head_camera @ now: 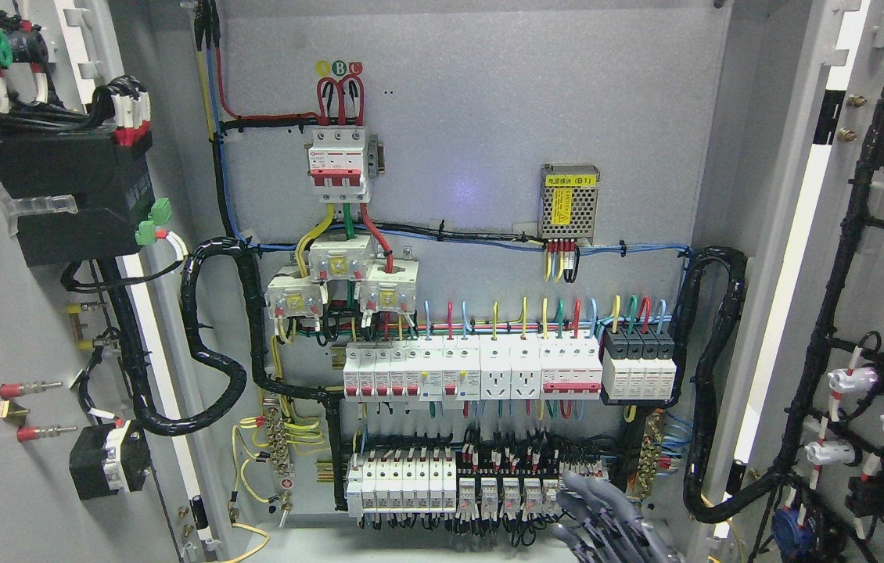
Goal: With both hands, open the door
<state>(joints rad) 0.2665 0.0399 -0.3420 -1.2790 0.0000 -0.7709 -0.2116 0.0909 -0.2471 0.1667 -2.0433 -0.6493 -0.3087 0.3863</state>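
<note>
Both doors already stood wide: the left door swung out at the near left, the right door at the near right, with the cabinet's back panel and its breakers bare between them. One hand showed low, right of centre; I took it for the right, fingers spread and gripping nothing. It hung below the breakers, well apart from either door. To finish well, I judged it should draw straight back, clear of the wiring.

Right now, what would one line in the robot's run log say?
doors: both open | hand: low, by relays, holds nothing | cabinet: wiring exposed
</note>
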